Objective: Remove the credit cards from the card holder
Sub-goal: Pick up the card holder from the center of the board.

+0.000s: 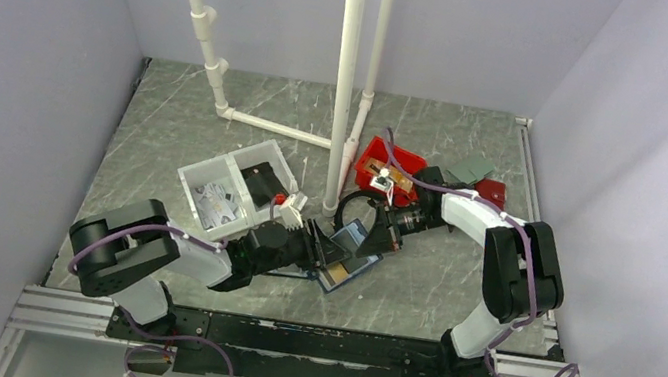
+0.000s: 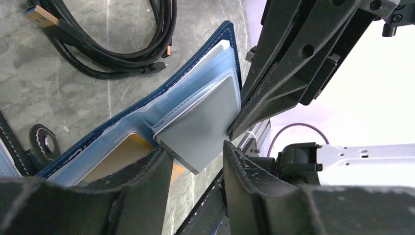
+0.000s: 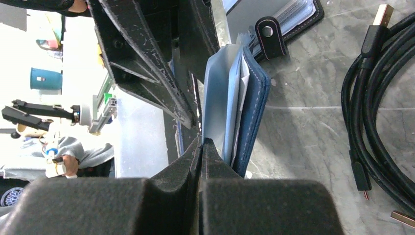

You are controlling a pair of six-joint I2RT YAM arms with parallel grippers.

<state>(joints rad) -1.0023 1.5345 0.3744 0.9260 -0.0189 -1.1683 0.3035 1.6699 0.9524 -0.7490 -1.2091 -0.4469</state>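
Observation:
The navy-blue card holder [image 2: 147, 100] is held open above the table, its light-blue sleeves lifted. A grey credit card [image 2: 200, 127] sticks halfway out of one sleeve, and a gold-orange card [image 2: 122, 154] sits in the sleeve beside it. My left gripper [image 2: 195, 156] is open, with the grey card's free corner between its fingers. My right gripper [image 3: 201, 142] is shut on the thin edge of a light-blue sleeve, holding the card holder [image 3: 252, 98] up off the table. From above, both grippers [image 1: 319, 247] [image 1: 365, 237] meet over the card holder [image 1: 348, 264] at mid-table.
Coiled black cables [image 2: 112, 49] [image 3: 381, 98] lie just beyond the holder. A black-edged folio with a snap tab [image 3: 268, 34] lies near it. A white divided bin [image 1: 228, 192], a red tray [image 1: 395, 163] and white pipe posts [image 1: 345, 79] stand behind.

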